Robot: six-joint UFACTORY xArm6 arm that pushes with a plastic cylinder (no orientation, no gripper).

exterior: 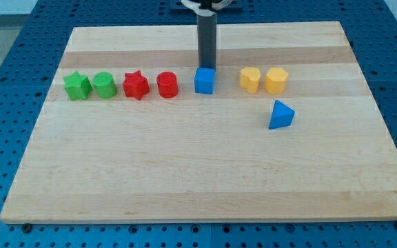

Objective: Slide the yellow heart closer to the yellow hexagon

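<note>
Workspace: pale wooden board with visible grain strips, resting on a blue perforated metal table.

Near the view's top a row of blocks crosses the board, from the view's left: green star, green cylinder, red star, red cylinder, blue cube, yellow heart, yellow hexagon. Heart and hexagon sit just beside each other, narrow gap between.

Blue triangular block lies apart, below the hexagon.

Arm ends in a bare dark rod; no claw fitted, so no open or closed state applies. My tip stands just behind the blue cube, left of the heart.
</note>
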